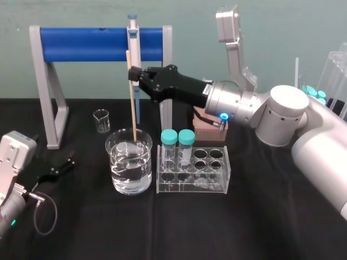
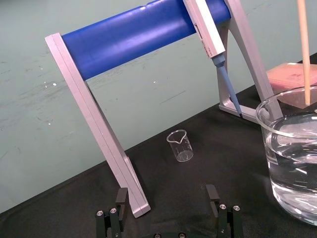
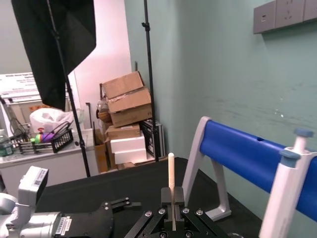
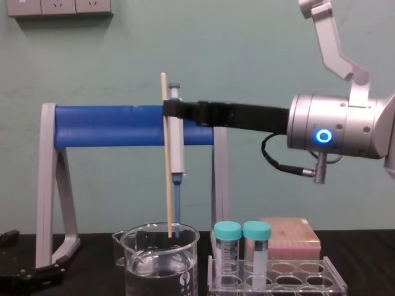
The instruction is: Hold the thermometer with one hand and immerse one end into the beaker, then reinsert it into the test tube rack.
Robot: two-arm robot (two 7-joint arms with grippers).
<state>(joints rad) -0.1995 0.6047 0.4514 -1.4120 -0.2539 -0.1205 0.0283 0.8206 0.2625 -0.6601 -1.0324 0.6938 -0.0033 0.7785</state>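
Left gripper sits released, idle; right gripper grasps upright thermometer, tip inside beaker, above water.

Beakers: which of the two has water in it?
The large beaker, next to the rack, holds water; the thermometer's end is at its mouth. The small beaker behind it is empty.

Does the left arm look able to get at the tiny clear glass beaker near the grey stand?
Probably yes. The left gripper is open and faces the tiny clear glass beaker across bare black cloth; the grey stand leg and the large water-filled beaker flank the path without blocking it.
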